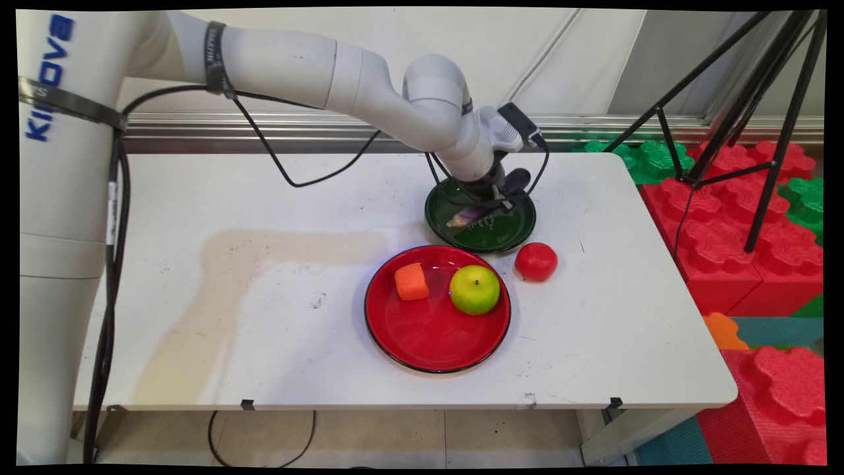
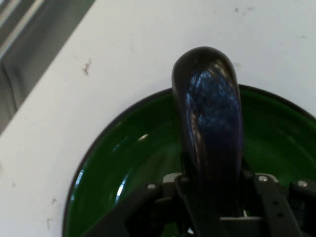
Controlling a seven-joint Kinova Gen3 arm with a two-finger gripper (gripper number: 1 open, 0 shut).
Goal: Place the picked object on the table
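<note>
- While my claw (image 1: pixel 491 206) hangs low over the green plate (image 1: pixel 511 231), it is clamped on a dark purple eggplant (image 1: pixel 476 212) — the hand view shows the glossy body (image 2: pixel 212 128) rising straight up between my fingers, wedged in the linkage.
- Seen from the main view, the eggplant lies nearly level, its pale stem end pointing toward nine o'clock and its dark rounded end poking out past my wrist toward two o'clock; I grip it about the middle, which I judge keeps it balanced rather than tipping.
- Whether the eggplant touches the plate's floor or hangs just above it, I cannot tell; its dark end sticks out past the rim (image 2: pixel 94 163), toward the plate's twelve o'clock side.
- At seven o'clock from the green plate, just beside it, lies a red plate (image 1: pixel 422 336) carrying an orange carrot chunk (image 1: pixel 411 282) at its eleven o'clock and a green apple (image 1: pixel 475 289) at its two o'clock — the two apart from each other.
- A red tomato (image 1: pixel 535 261) rests on the bare white table (image 1: pixel 264 316), off both plates, just past the red plate's two o'clock rim and at five o'clock from the green one.
</note>
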